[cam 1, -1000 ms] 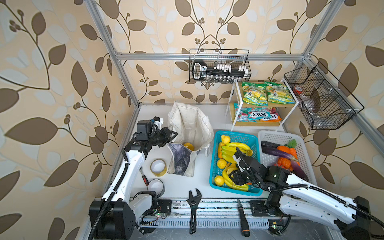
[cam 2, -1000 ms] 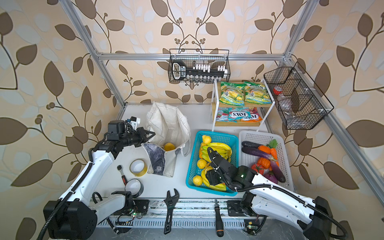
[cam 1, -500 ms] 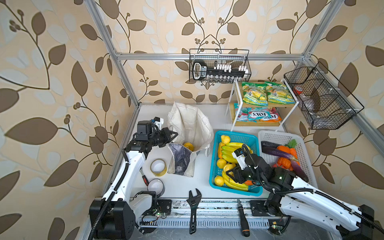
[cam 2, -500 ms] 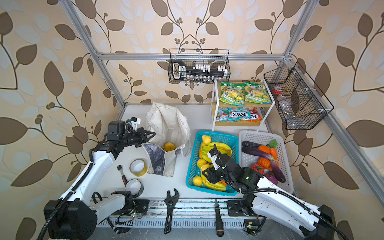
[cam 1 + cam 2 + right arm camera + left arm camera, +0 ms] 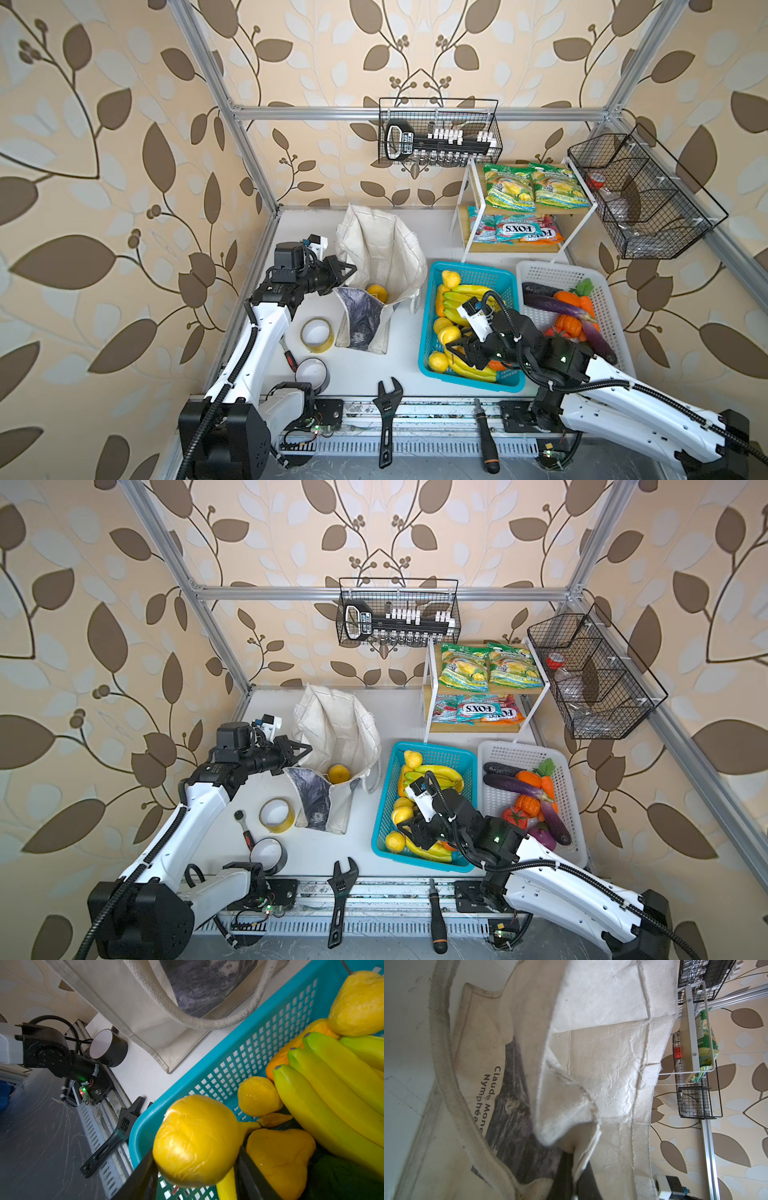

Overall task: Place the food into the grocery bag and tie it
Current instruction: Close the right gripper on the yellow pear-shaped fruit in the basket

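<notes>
The off-white grocery bag (image 5: 374, 245) (image 5: 332, 721) stands open at the left of the table, with one yellow-orange citrus fruit (image 5: 376, 293) inside. My left gripper (image 5: 347, 272) (image 5: 574, 1180) is shut on the bag's rim (image 5: 583, 1159) and holds the mouth open. My right gripper (image 5: 455, 347) (image 5: 195, 1149) is in the blue basket (image 5: 427, 316). Its fingers press both sides of a yellow citrus fruit (image 5: 197, 1140) (image 5: 449, 334). More citrus fruits (image 5: 257, 1096) lie in the basket beside it. Two green snack packets (image 5: 536, 191) (image 5: 490, 669) lie on the shelf's top tier.
Toy bananas (image 5: 465, 293) fill the blue basket. A white basket (image 5: 561, 266) of toy vegetables stands to its right. Two tape rolls (image 5: 318, 334), a wrench (image 5: 386, 415) and a screwdriver (image 5: 484, 436) lie near the front. Sweet bags (image 5: 515, 228) lie on the lower shelf.
My right gripper has shifted slightly toward the basket's near left corner and its jaws have narrowed onto the yellow fruit. The left arm and bag have not moved.
</notes>
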### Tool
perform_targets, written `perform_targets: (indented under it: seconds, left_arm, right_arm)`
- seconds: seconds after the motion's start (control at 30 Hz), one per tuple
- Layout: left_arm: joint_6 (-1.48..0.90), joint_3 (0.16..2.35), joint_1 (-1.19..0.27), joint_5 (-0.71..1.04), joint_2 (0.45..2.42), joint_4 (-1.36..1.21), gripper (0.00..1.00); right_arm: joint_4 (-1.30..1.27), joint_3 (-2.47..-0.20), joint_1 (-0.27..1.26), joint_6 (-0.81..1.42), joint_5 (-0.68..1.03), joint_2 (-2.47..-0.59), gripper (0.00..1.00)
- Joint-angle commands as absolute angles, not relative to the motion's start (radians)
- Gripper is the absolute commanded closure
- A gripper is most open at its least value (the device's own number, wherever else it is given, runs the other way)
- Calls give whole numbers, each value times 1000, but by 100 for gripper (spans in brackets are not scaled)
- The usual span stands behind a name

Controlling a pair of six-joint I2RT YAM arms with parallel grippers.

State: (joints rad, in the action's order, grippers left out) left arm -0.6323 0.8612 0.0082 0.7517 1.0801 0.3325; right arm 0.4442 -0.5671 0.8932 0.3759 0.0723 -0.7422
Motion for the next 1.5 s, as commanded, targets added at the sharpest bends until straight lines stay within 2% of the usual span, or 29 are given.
perform_targets:
  seconds: [0.0, 0.2, 0.63, 0.77, 0.87, 1.03, 1.27, 1.33, 1.47]
  left_arm:
    - [-634, 856, 11, 784, 1054, 295, 100]
    - [-632, 857, 13, 782, 1056, 296, 100]
    - [-630, 857, 14, 776, 1060, 300, 100]
    - [-630, 856, 13, 776, 1059, 300, 100]
    - [-631, 857, 14, 776, 1058, 298, 100]
    - [-632, 855, 15, 779, 1058, 299, 100]
    - [-632, 854, 14, 778, 1054, 298, 100]
    - [-630, 856, 14, 778, 1054, 300, 100]
    - [-631, 858, 15, 780, 1058, 301, 100]
  right_arm:
    - [442, -565, 900, 367, 36, -757, 48]
    - [530, -620, 967, 378, -97, -904, 48]
    - [495, -634, 1006, 365, -79, -1068, 46]
    - [497, -638, 1015, 372, -49, -1101, 39]
    - [504, -644, 1017, 383, -37, -1101, 30]
    - [505, -652, 1016, 402, -47, -1039, 25]
    - [418, -611, 943, 412, 30, -950, 30]
    - [456, -622, 903, 414, 13, -949, 33]
    - [542, -631, 822, 432, -31, -882, 32]
